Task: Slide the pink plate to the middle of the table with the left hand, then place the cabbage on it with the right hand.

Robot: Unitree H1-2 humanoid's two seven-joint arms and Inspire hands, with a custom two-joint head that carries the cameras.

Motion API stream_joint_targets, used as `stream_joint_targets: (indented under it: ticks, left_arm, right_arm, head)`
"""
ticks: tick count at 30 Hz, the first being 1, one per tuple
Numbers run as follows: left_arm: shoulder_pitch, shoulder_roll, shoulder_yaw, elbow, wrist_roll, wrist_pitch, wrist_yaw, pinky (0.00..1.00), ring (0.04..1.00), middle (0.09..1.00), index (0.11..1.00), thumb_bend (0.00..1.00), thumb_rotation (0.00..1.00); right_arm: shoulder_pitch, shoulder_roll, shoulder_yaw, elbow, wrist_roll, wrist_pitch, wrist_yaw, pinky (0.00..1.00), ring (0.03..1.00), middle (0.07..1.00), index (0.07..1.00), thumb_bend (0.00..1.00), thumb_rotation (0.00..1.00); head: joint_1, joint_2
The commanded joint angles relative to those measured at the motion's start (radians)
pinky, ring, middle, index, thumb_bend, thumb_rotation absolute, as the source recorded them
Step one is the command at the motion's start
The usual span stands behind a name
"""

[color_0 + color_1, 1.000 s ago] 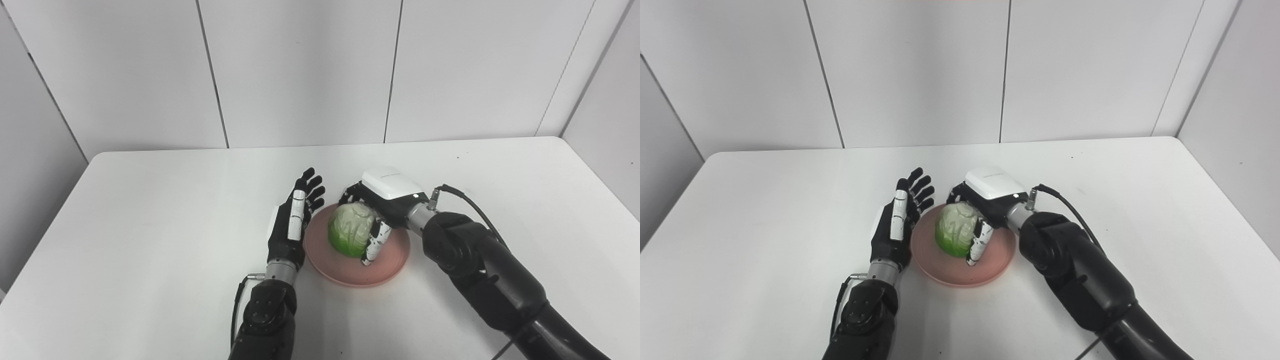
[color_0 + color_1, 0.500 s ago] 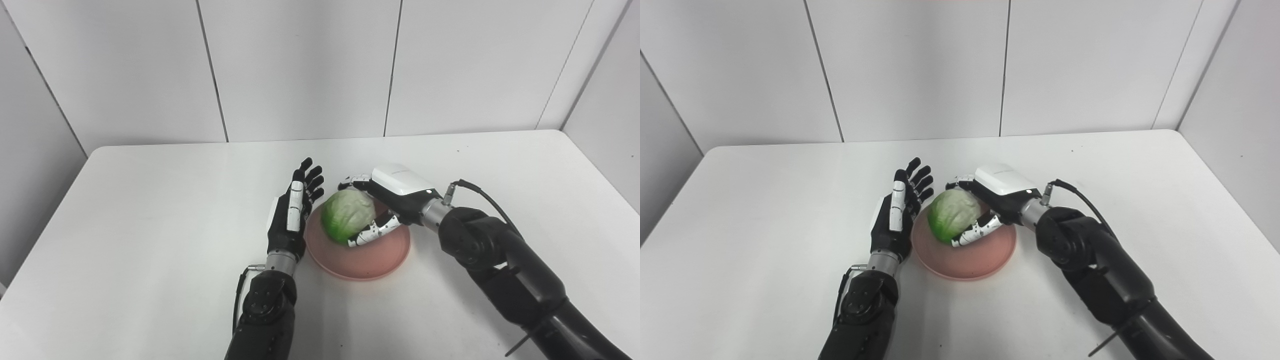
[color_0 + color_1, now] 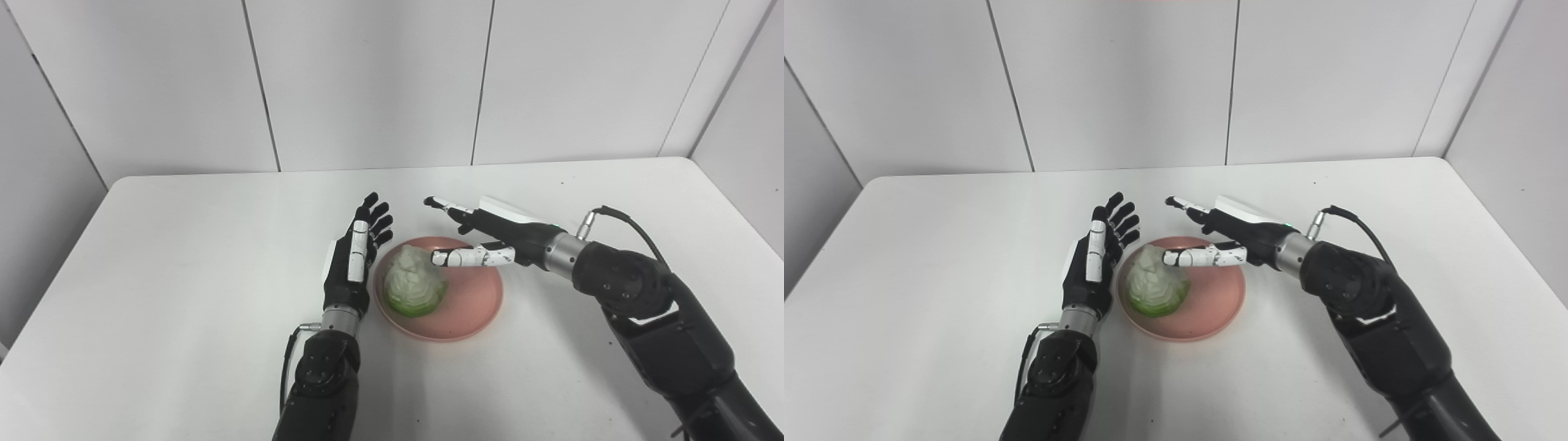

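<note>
Left eye view and right eye view alike are filled by a white surface (image 3: 184, 257) seen from above, with both arms entering from the bottom edge. A pink plate (image 3: 471, 300) is set near the middle of the surface, and the cabbage (image 3: 413, 283) is seen resting on the plate's left half, free of any grip.

The left hand (image 3: 352, 264) is held upright on its edge just beside the plate's left rim, palm turned toward the cabbage, its fingers (image 3: 375, 215) straight, slightly fanned and pointing away from the robot. Nothing is held by it; whether its edge touches the rim cannot be told.

The right hand (image 3: 1240, 236) is stretched out above the plate's far right part, reaching leftward from a bent black arm (image 3: 1366, 306) with a cable at the wrist. Its fingers (image 3: 1185, 207) are spread apart and extended toward the left, and its thumb (image 3: 1200, 256) is pointed at the cabbage's upper right side, with the tip very near it. Contact there cannot be made out. Nothing is gripped by this hand.
</note>
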Motion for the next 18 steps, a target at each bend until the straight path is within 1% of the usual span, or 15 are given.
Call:
stream_joint_targets:
  ticks: [1, 2, 3, 4, 5, 7, 8, 10, 11, 12, 13, 14, 15, 16, 18]
  left_arm:
    - [-0.009, 0.007, -0.002, -0.034, -0.003, -0.005, -0.014, 0.88, 0.912, 0.931, 0.916, 0.72, 1.0]
    - [-0.008, 0.007, 0.003, -0.035, -0.007, -0.008, -0.009, 0.88, 0.914, 0.932, 0.917, 0.72, 1.0]
    - [-0.007, 0.005, 0.007, -0.035, -0.009, -0.011, -0.005, 0.89, 0.905, 0.922, 0.908, 0.72, 1.0]
    - [-0.005, 0.006, 0.008, -0.038, 0.001, -0.011, 0.007, 0.89, 0.904, 0.921, 0.907, 0.72, 1.0]
    - [-0.004, 0.008, 0.006, -0.039, 0.006, -0.012, 0.01, 0.89, 0.899, 0.913, 0.898, 0.72, 1.0]
    - [-0.002, 0.012, 0.005, -0.039, 0.014, -0.021, 0.014, 0.9, 0.906, 0.918, 0.9, 0.72, 1.0]
    - [-0.002, 0.012, 0.007, -0.036, 0.014, -0.029, 0.015, 0.89, 0.901, 0.913, 0.894, 0.71, 1.0]
    - [-0.002, 0.014, 0.01, -0.032, 0.012, -0.036, 0.015, 0.89, 0.901, 0.915, 0.898, 0.7, 1.0]
    - [-0.001, 0.016, 0.01, -0.035, 0.012, -0.032, 0.014, 0.9, 0.905, 0.917, 0.901, 0.71, 1.0]
    - [-0.002, 0.017, 0.009, -0.03, 0.018, -0.044, 0.018, 0.9, 0.907, 0.918, 0.903, 0.71, 1.0]
    - [-0.001, 0.023, 0.006, -0.031, 0.022, -0.041, 0.015, 0.89, 0.907, 0.918, 0.903, 0.7, 1.0]
    - [-0.001, 0.026, 0.004, -0.032, 0.025, -0.038, 0.012, 0.92, 0.923, 0.93, 0.915, 0.71, 1.0]
    - [0.002, 0.031, 0.001, -0.031, 0.028, -0.043, 0.009, 0.94, 0.934, 0.938, 0.923, 0.72, 1.0]
    - [0.005, 0.035, 0.0, -0.032, 0.027, -0.044, 0.007, 0.96, 0.947, 0.95, 0.932, 0.72, 1.0]
    - [0.009, 0.044, -0.004, -0.035, 0.021, -0.037, -0.006, 0.99, 0.977, 0.977, 0.958, 0.73, 1.0]
  right_arm:
    - [-0.009, 0.0, -0.036, -0.046, 0.017, -0.036, -0.062, 0.87, 1.0, 1.0, 0.998, 0.89, 0.96]
    - [0.008, 0.004, -0.046, -0.049, 0.011, -0.052, -0.093, 0.89, 1.0, 1.0, 0.999, 0.89, 0.96]
    - [0.019, 0.006, -0.052, -0.05, 0.007, -0.062, -0.115, 0.93, 1.0, 1.0, 1.0, 0.88, 0.98]
    - [0.038, 0.018, -0.068, -0.048, 0.011, -0.082, -0.154, 0.93, 1.0, 1.0, 1.0, 0.87, 0.98]
    - [0.067, 0.043, -0.098, -0.05, 0.025, -0.086, -0.202, 0.95, 1.0, 1.0, 1.0, 0.86, 0.97]
    - [0.106, 0.081, -0.136, -0.05, 0.048, -0.093, -0.271, 0.97, 1.0, 1.0, 1.0, 0.83, 0.94]
    - [0.126, 0.103, -0.156, -0.044, 0.057, -0.108, -0.311, 0.98, 1.0, 1.0, 1.0, 0.82, 0.94]
    - [0.161, 0.151, -0.191, -0.026, 0.066, -0.13, -0.392, 1.0, 1.0, 1.0, 1.0, 0.8, 0.97]
    - [0.174, 0.181, -0.209, -0.01, 0.076, -0.143, -0.435, 1.0, 1.0, 1.0, 1.0, 0.8, 0.99]
    - [0.185, 0.216, -0.232, 0.009, 0.102, -0.161, -0.473, 1.0, 1.0, 1.0, 1.0, 0.79, 0.99]
    - [0.195, 0.257, -0.261, 0.03, 0.151, -0.182, -0.501, 1.0, 1.0, 1.0, 1.0, 0.78, 0.99]
    - [0.2, 0.283, -0.279, 0.044, 0.186, -0.197, -0.519, 1.0, 1.0, 1.0, 1.0, 0.78, 0.96]
    - [0.206, 0.319, -0.305, 0.081, 0.252, -0.243, -0.527, 1.0, 1.0, 1.0, 1.0, 0.78, 0.94]
    - [0.209, 0.345, -0.323, 0.115, 0.296, -0.28, -0.534, 1.0, 1.0, 1.0, 1.0, 0.78, 0.94]
    - [0.205, 0.379, -0.352, 0.179, 0.383, -0.338, -0.527, 1.0, 1.0, 1.0, 1.0, 0.78, 0.96]
  head:
    - [0.001, 0.0]
    - [0.0, -0.001]
    - [0.0, -0.001]
    - [-0.002, -0.002]
    - [-0.004, -0.003]
    - [-0.01, -0.006]
    - [-0.01, -0.006]
    - [-0.016, -0.009]
    - [-0.023, -0.01]
    - [-0.023, -0.01]
    - [-0.033, -0.012]
    - [-0.033, -0.012]
    - [-0.046, -0.014]
    - [-0.052, -0.017]
    - [-0.062, -0.022]
